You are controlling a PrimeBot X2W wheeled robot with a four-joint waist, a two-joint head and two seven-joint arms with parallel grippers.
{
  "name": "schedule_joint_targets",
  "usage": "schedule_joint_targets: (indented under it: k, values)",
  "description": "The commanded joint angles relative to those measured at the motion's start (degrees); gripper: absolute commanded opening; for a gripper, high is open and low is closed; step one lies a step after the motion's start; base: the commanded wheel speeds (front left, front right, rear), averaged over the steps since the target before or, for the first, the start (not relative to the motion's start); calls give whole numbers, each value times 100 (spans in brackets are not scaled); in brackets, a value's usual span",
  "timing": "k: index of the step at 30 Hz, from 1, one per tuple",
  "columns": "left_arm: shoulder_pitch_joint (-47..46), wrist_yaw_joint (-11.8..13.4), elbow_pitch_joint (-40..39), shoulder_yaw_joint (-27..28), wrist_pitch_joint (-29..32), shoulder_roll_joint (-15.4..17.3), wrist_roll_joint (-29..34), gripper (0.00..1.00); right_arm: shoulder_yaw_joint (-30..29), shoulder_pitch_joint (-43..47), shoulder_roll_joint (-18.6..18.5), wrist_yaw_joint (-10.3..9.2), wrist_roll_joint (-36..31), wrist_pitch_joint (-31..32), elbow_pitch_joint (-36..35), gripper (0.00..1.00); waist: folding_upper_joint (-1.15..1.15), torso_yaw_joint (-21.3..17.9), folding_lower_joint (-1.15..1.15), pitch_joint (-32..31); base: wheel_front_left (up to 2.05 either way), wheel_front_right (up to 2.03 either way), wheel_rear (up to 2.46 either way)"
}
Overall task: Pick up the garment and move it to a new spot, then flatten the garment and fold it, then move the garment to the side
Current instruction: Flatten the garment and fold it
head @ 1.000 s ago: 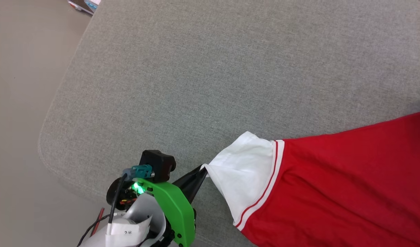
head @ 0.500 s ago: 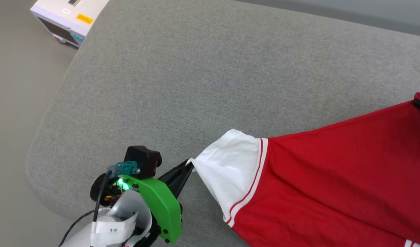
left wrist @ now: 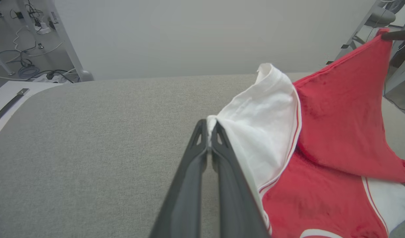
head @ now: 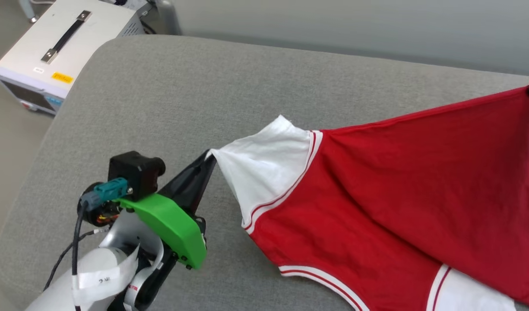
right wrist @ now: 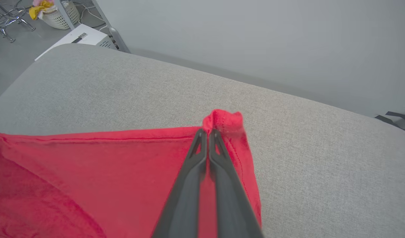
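Both claws are clamped on the garment, held stretched over the grey table: the left claw pinches the white sleeve's tip, the right claw a red corner. A floor basket holds yellow and pink cloth.

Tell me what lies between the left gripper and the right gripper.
The garment spans it in the head view: left gripper pinches its white sleeve, right gripper its red corner.

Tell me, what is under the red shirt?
The grey cushion extends under the garment and shows around its edges. The part directly beneath the cloth is covered.
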Motion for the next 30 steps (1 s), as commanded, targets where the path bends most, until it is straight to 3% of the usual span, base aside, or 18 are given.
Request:
schedule_joint_targets:
  k: [1, 15, 23, 30]
  values:
    - [-154, 24, -11, 102, -108, 19, 117, 0, -47, 86, -53, -3, 55, -121, -141, 0, 0, -351, 0, -280, 0, 0, 0]
    - [-895, 228, -351, 823, -729, 186, 565, 0, -204, 70, -148, -3, 110, -1167, -900, 0, 0, -1008, 0, -543, 0, 0, 0]
    - [-1110, 370, -566, 1192, -1024, 302, 728, 0, -423, 166, -84, -3, 163, -1439, -1327, 0, 0, -1169, 0, -524, 0, 0, 0]
    - [-1658, 321, -709, 1412, -982, 524, 919, 0, -688, 54, 100, -3, 95, -1663, -1588, 0, 0, -1252, 0, -279, 0, 0, 0]
